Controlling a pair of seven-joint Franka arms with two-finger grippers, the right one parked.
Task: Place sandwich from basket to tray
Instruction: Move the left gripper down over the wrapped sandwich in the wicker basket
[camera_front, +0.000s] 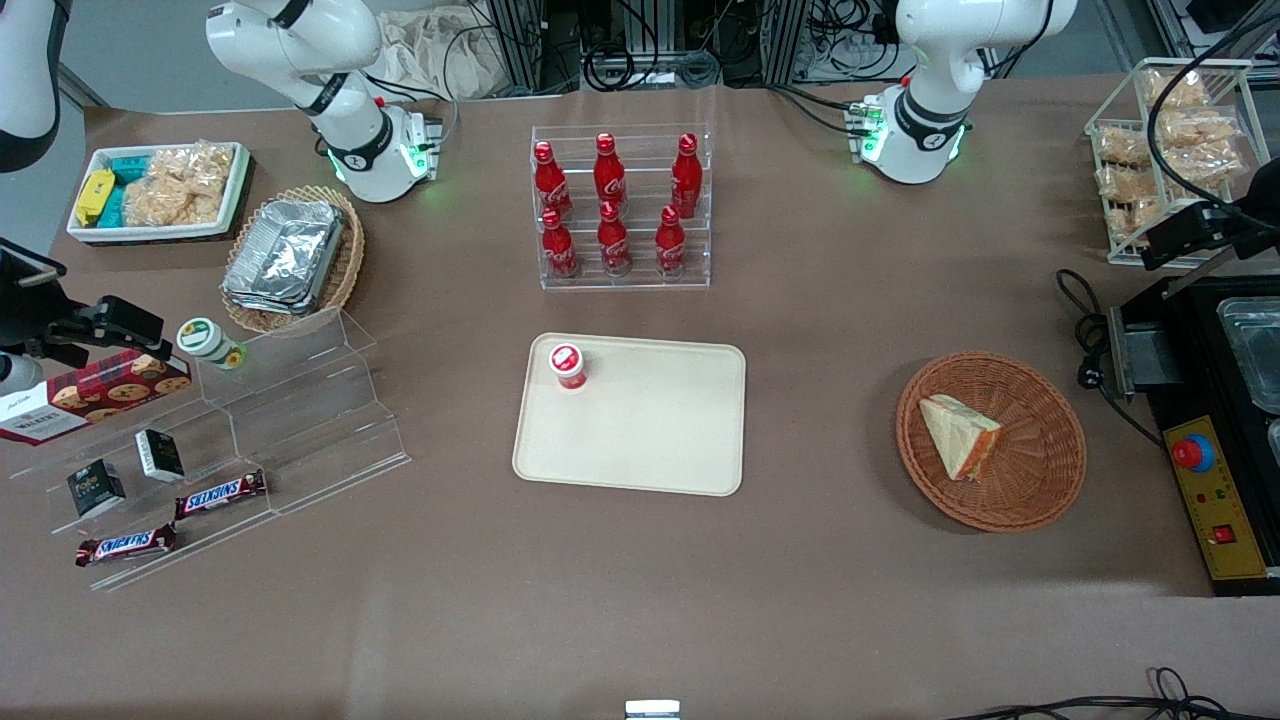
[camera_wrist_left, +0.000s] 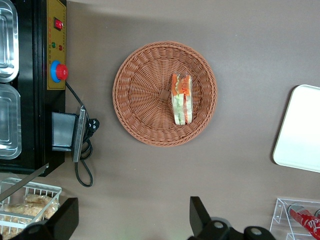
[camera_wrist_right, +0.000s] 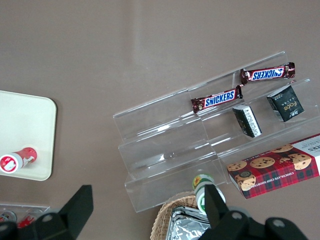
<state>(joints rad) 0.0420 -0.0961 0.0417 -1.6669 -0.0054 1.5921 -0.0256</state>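
We see the brown table (camera_front: 640, 600) first, and on it the beige tray (camera_front: 650, 440) lying flat near the middle, a small red-capped cup (camera_front: 567, 365) standing in one corner of it. Toward the working arm's end sits the round reddish-brown basket (camera_wrist_left: 150, 95), well apart from the tray. In it rests the sandwich (camera_wrist_left: 181, 98), filling edge showing, just beside the basket's centre. Our gripper (camera_wrist_left: 132, 220) hangs above the table near the basket, its fingers (camera_wrist_left: 199, 214) spread wide and holding nothing.
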